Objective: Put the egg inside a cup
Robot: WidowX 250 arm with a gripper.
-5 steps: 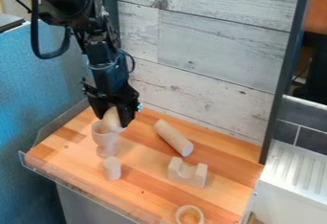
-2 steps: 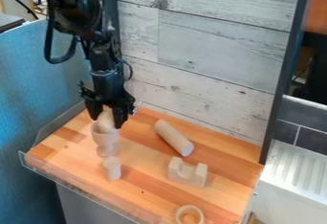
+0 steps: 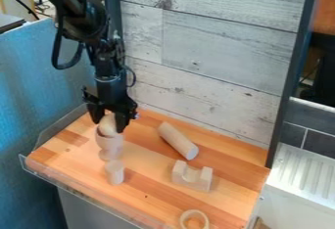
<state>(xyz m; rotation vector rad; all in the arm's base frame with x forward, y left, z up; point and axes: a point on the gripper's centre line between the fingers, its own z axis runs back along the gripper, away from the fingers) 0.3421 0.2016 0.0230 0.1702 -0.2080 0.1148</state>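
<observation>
Camera view, left to right: a blue panel (image 3: pixel 33 101) stands at the left side, next to the wooden work surface (image 3: pixel 75 159). The arm enters at upper left, and its black gripper (image 3: pixel 110 127) hangs over the surface's left part, fingers pointing down. The claw is grasping the pale egg (image 3: pixel 108 123), one finger to either side. The egg sits at the mouth of the stemmed cup (image 3: pixel 110 146), its lower part within the rim and its upper part above it. The cup is upright. A short upright cylinder (image 3: pixel 114 172) stands just in front of the cup's foot; contact between them cannot be determined. Further right, a longer cylinder (image 3: pixel 177 140) lies on its side at a slant. A notched block (image 3: pixel 192 177) rests nearer the camera, notch upward. A pale ring (image 3: pixel 184 219) lies at the front edge. At far right is a white ribbed surface (image 3: pixel 304 174).
</observation>
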